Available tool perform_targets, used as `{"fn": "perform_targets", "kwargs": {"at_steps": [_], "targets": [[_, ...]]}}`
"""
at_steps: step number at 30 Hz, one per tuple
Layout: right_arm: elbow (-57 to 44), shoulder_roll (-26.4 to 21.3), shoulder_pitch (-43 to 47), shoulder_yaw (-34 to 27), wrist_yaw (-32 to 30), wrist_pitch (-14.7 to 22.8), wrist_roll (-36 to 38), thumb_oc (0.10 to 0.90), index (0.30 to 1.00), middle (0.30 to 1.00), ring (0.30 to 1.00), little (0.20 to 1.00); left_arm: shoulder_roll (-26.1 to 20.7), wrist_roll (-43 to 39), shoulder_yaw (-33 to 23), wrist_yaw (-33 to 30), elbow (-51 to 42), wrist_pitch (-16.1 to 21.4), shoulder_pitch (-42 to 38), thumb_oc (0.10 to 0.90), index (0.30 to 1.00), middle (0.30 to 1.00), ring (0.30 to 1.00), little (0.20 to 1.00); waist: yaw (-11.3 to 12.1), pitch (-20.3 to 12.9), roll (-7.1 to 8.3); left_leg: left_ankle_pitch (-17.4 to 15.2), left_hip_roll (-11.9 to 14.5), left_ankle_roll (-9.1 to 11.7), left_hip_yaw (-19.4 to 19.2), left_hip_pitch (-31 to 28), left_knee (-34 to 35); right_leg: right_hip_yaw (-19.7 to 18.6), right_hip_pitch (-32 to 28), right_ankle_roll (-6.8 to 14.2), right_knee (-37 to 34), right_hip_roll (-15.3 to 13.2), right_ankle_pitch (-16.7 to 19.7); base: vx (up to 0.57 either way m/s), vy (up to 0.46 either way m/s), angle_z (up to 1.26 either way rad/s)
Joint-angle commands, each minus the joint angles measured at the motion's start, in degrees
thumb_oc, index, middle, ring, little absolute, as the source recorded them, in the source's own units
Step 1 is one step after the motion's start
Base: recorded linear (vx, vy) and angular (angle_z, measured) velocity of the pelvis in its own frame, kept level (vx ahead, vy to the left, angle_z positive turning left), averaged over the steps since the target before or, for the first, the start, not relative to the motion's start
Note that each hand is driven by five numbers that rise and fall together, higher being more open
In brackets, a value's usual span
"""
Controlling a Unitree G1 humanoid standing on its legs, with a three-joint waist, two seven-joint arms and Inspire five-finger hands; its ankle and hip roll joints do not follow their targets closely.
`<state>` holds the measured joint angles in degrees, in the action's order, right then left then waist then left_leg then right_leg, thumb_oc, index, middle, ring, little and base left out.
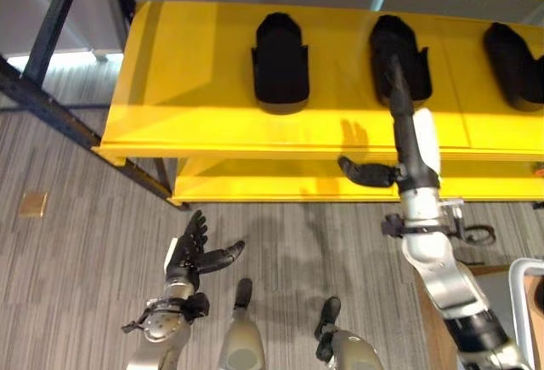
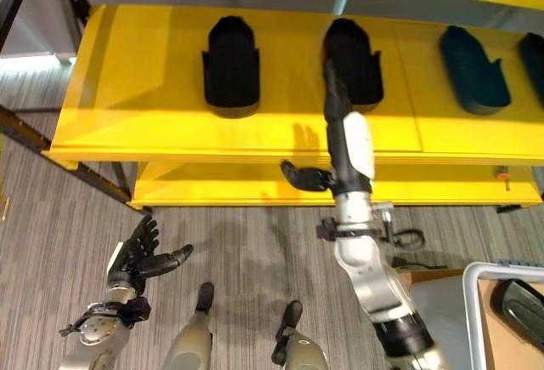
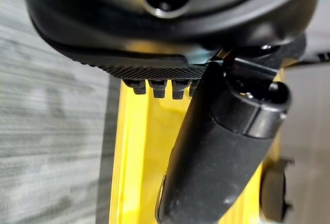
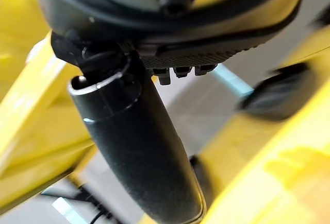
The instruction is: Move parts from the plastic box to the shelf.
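Several black moulded parts lie in a row on the yellow shelf (image 1: 212, 123): one at the left (image 1: 280, 59), one in the middle (image 1: 399, 51), one at the right (image 1: 514, 64). My right hand (image 1: 418, 145) is raised at the shelf's front edge. Its straight fingers (image 2: 335, 98) reach over the shelf to the near end of the middle part (image 2: 353, 51), and its thumb (image 2: 304, 176) sticks out sideways; it holds nothing. My left hand (image 1: 191, 247) hangs low over the floor, open and empty. The plastic box (image 2: 473, 302) stands at the lower right with a black part (image 2: 520, 302) in it.
A lower yellow shelf board (image 1: 255, 187) runs under the top one. Dark metal frame legs (image 1: 51, 106) slant down at the left. Grey striped carpet (image 1: 76, 259) covers the floor. A brown surface (image 2: 501, 349) lies inside the box.
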<state>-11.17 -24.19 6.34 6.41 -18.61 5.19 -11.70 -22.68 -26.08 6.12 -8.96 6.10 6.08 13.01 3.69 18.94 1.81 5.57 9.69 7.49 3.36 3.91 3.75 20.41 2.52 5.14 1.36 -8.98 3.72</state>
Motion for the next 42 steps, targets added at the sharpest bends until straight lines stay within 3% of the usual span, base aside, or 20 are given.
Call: {"fn": "perform_targets", "kwargs": {"at_steps": [1, 8, 11, 13, 14, 16, 19, 21, 23, 24, 26, 28, 31, 32, 34, 37, 39, 40, 41, 42], "targets": [[-4.1, -1.6, 4.7, -0.7, 1.7, 8.8, 7.1, 0.900, 1.000, 1.000, 1.000, 1.000, -1.9, 3.0, -2.5, 1.3, -3.3, 3.5, 3.9, 0.900, 1.000, 1.000, 1.000, 1.000, 0.3, -10.3, 1.10, -3.1, 3.8, -1.5, -4.2, -3.7, 1.1, -0.6, -2.4, 7.8, -1.2, -9.3, 2.6, 0.02, 0.110, -0.22], [-1.5, 1.4, 0.1, -0.8, 6.1, 9.6, 18.9, 0.900, 1.000, 1.000, 1.000, 1.000, -0.9, 3.6, -5.4, 2.0, -5.0, 4.0, 6.3, 0.900, 1.000, 1.000, 1.000, 1.000, 0.0, -12.3, 1.86, -8.3, -0.2, -4.2, -5.9, -6.9, -2.5, -5.0, -3.2, 8.9, -2.3, -12.1, 5.2, 0.01, 0.141, -0.27], [-2.0, 1.5, -1.3, -0.3, 7.5, 9.2, 18.3, 0.900, 1.000, 1.000, 1.000, 1.000, -1.5, 4.4, -6.1, 2.7, -6.6, 4.1, 6.3, 0.900, 1.000, 1.000, 1.000, 1.000, -0.4, -12.2, 2.40, -10.6, -2.5, -5.5, -6.5, -7.4, -4.6, -6.5, -3.3, 9.8, -2.1, -14.0, 7.6, -0.02, 0.160, -0.17], [-2.1, 1.5, -1.4, -0.3, 7.6, 9.2, 18.3, 0.900, 1.000, 1.000, 1.000, 1.000, -1.5, 4.4, -6.1, 2.7, -6.6, 4.1, 6.4, 0.900, 1.000, 1.000, 1.000, 1.000, -0.3, -12.2, 2.48, -10.6, -2.6, -5.6, -6.6, -7.4, -4.8, -6.6, -3.3, 9.8, -2.1, -14.1, 7.6, -0.04, 0.125, -0.11], [-2.9, 1.7, -3.2, 0.3, 9.6, 9.1, 18.1, 0.900, 1.000, 1.000, 1.000, 1.000, -2.2, 5.5, -6.1, 3.3, -8.0, 4.4, 5.6, 0.900, 1.000, 1.000, 1.000, 1.000, -0.8, -11.7, 3.01, -11.8, -4.8, -6.7, -7.2, -7.1, -5.9, -7.7, -2.5, 9.9, -2.0, -15.9, 11.0, -0.12, 0.226, -0.08], [-3.4, 2.0, -4.1, 1.0, 10.7, 8.8, 18.2, 0.900, 1.000, 1.000, 1.000, 1.000, -2.7, 6.4, -5.9, 3.2, -8.1, 4.5, 4.0, 0.900, 1.000, 1.000, 1.000, 1.000, -1.5, -10.8, 3.51, -11.3, -6.1, -7.3, -7.3, -6.4, -5.1, -9.3, -0.8, 9.9, -2.5, -16.8, 16.1, -0.14, 0.182, -0.03], [-3.0, 2.2, -2.3, 3.0, 11.6, 8.5, 18.5, 0.900, 1.000, 1.000, 1.000, 1.000, -2.6, 6.9, -6.0, 2.3, -7.7, 4.6, 2.5, 0.900, 1.000, 1.000, 1.000, 1.000, -1.0, -10.3, 3.14, -10.2, -7.1, -8.2, -8.9, -6.9, -2.4, -7.8, 2.8, 9.9, -2.7, -17.5, 19.7, -0.12, 0.117, -0.18], [-2.8, 1.7, 0.7, 4.6, 12.0, 8.4, 18.3, 0.900, 1.000, 1.000, 1.000, 1.000, -2.5, 6.7, -6.3, 1.7, -7.3, 4.6, 0.8, 0.900, 1.000, 1.000, 1.000, 1.000, 1.0, -8.9, 1.56, -9.9, -5.9, -8.3, -11.3, -7.9, -1.8, 1.1, 3.3, 9.9, 1.5, -19.3, 16.3, -0.09, 0.101, -0.88], [-1.3, 1.6, 3.9, 6.3, 12.0, 8.2, 18.0, 0.900, 1.000, 1.000, 1.000, 1.000, -2.1, 5.7, -6.3, 1.6, -7.6, 4.6, -0.3, 0.900, 1.000, 1.000, 1.000, 1.000, 2.6, -7.7, 0.38, -11.1, -4.7, -8.5, -13.2, -9.1, -2.5, 9.4, 0.5, 9.9, 7.4, -20.4, 10.3, -0.07, 0.054, -1.33], [-0.3, 1.9, 5.1, 7.0, 11.8, 8.0, 18.2, 0.900, 1.000, 1.000, 1.000, 1.000, -2.1, 5.0, -6.1, 1.6, -7.8, 4.6, -0.5, 0.900, 1.000, 1.000, 1.000, 1.000, 3.0, -7.4, 0.47, -11.2, -4.6, -8.6, -14.0, -9.1, -3.1, 10.2, 0.2, 9.5, 9.3, -20.4, 9.4, -0.08, -0.035, -0.65], [0.5, 2.7, 5.4, 8.0, 12.5, 7.9, 19.5, 0.900, 1.000, 1.000, 1.000, 1.000, -2.0, 3.8, -5.7, 1.5, -7.8, 4.4, -0.6, 0.900, 1.000, 1.000, 1.000, 1.000, 2.9, -7.2, 1.18, -10.8, -3.8, -8.2, -15.5, -9.2, -3.1, 8.2, 0.2, 8.8, 11.3, -18.0, 6.0, -0.04, -0.165, -0.54], [0.1, 2.3, 6.1, 8.2, 12.8, 7.8, 19.1, 0.900, 1.000, 1.000, 1.000, 1.000, -1.6, 3.3, -6.5, 1.5, -8.1, 4.5, 0.0, 0.900, 1.000, 1.000, 1.000, 1.000, 3.5, -7.3, 1.35, -10.1, -2.9, -7.2, -17.1, -9.6, -2.3, 9.1, 0.0, 9.1, 8.4, -17.4, 6.0, 0.02, -0.217, -0.51], [0.2, 1.3, 6.6, 8.1, 12.7, 7.9, 19.4, 0.900, 1.000, 1.000, 1.000, 1.000, -0.9, 2.4, -6.3, 1.7, -8.0, 4.9, 0.2, 0.900, 1.000, 1.000, 1.000, 1.000, 2.4, -8.0, 1.69, -7.9, 1.1, -4.6, -18.5, -10.1, -1.3, 8.3, -0.3, 8.6, 6.8, -14.4, 3.8, 0.06, -0.287, -0.44], [0.2, 1.3, 6.6, 8.2, 12.7, 7.9, 19.5, 0.900, 1.000, 1.000, 1.000, 1.000, -0.8, 2.4, -6.3, 1.8, -8.0, 4.9, 0.2, 0.900, 1.000, 1.000, 1.000, 1.000, 2.4, -8.0, 1.54, -7.8, 1.3, -4.5, -18.5, -10.2, -1.2, 8.3, -0.4, 8.5, 6.7, -14.2, 3.8, 0.07, -0.325, -0.36], [-0.4, 0.2, 5.6, 7.0, 12.2, 8.8, 21.2, 0.900, 1.000, 1.000, 1.000, 1.000, -0.5, 1.5, -5.8, 1.4, -7.6, 5.5, -1.6, 0.900, 1.000, 1.000, 1.000, 1.000, 0.2, -8.4, 0.75, -4.0, 6.7, -1.1, -20.4, -9.3, -0.1, 8.5, 0.2, 7.1, 5.1, -10.0, 1.5, 0.05, -0.419, -0.31], [-1.1, -0.9, 3.3, 5.8, 11.5, 9.3, 21.9, 0.900, 1.000, 1.000, 1.000, 1.000, 0.5, 1.3, -4.7, 1.5, -7.2, 5.6, -3.0, 0.900, 1.000, 1.000, 1.000, 1.000, -2.2, -8.6, -0.54, -0.1, 11.8, 1.7, -22.5, -8.3, -1.3, 8.7, 0.3, 5.0, 3.8, -5.7, -0.8, 0.08, -0.336, -0.29], [-2.1, -1.9, 1.6, 4.6, 11.5, 10.0, 22.5, 0.900, 1.000, 1.000, 1.000, 1.000, 0.9, 1.4, -4.3, 1.6, -7.2, 5.7, -3.5, 0.900, 1.000, 1.000, 1.000, 1.000, -3.3, -8.2, -1.28, 3.1, 14.1, 3.1, -22.9, -7.1, -4.2, 8.0, 0.1, 3.4, 2.9, -3.2, -2.3, 0.08, -0.258, -0.25], [-2.2, -2.0, 1.5, 4.5, 11.6, 10.0, 22.5, 0.900, 1.000, 1.000, 1.000, 1.000, 1.0, 1.4, -4.2, 1.6, -7.2, 5.7, -3.5, 0.900, 1.000, 1.000, 1.000, 1.000, -3.2, -8.3, -1.49, 3.1, 14.5, 3.3, -22.7, -7.0, -4.4, 8.0, 0.1, 3.2, 2.8, -2.9, -2.4, 0.11, -0.347, -0.25], [-3.1, -2.4, -1.5, 2.5, 11.0, 10.8, 23.9, 0.900, 1.000, 1.000, 1.000, 1.000, 1.5, 1.4, -3.0, 1.8, -6.5, 5.5, -4.6, 0.900, 1.000, 1.000, 1.000, 1.000, -4.8, -7.5, -1.73, 6.2, 16.8, 3.9, -24.0, -5.4, -9.1, 7.8, -0.5, 0.8, 2.4, -0.4, -4.3, 0.07, -0.238, -0.31], [-3.2, -2.5, -1.7, 2.3, 11.1, 10.8, 24.0, 0.900, 1.000, 1.000, 1.000, 1.000, 1.5, 1.4, -2.8, 1.8, -6.4, 5.6, -4.7, 0.900, 1.000, 1.000, 1.000, 1.000, -4.7, -7.5, -1.86, 6.2, 17.1, 4.1, -23.8, -5.2, -9.4, 7.9, -0.5, 0.7, 2.4, -0.3, -4.5, 0.12, -0.390, -0.03]]}}
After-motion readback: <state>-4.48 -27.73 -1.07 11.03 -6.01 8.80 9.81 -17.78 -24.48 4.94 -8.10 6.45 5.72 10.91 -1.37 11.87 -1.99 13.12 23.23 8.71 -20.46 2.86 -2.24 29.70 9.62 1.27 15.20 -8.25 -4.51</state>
